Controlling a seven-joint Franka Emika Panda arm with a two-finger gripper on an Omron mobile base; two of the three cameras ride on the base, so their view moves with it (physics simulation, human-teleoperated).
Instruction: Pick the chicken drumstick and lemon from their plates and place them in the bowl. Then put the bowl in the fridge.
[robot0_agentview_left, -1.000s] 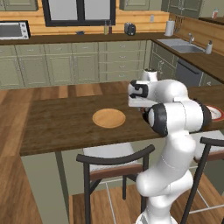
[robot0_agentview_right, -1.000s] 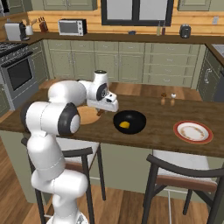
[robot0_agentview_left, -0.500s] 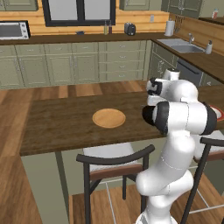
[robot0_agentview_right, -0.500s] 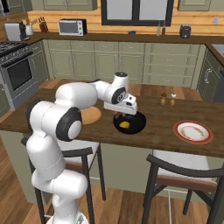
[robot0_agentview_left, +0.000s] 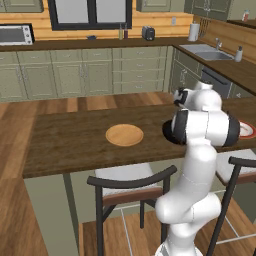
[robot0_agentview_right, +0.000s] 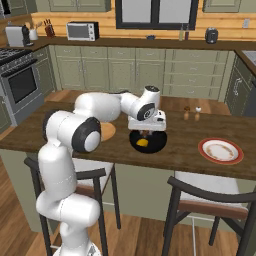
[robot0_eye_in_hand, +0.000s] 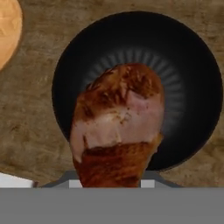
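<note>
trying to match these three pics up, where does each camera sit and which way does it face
Left base view: behind the arm's left, facing forward over the counter at the tan wooden plate; white arm lower right.
Right base view: behind its right, facing the bowl and red-rimmed plate; arm lower left.
Hand view: on the hand, looking down at the chicken drumstick above the bowl.
Both base views share counter and bowl.

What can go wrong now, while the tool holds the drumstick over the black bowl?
1. The reddish-brown cooked drumstick looks off-centre over the glossy black round bowl; released now, it may hit the rim and roll onto the wooden counter.
2. It may land on the small yellow-orange lemon already inside the bowl.
</note>
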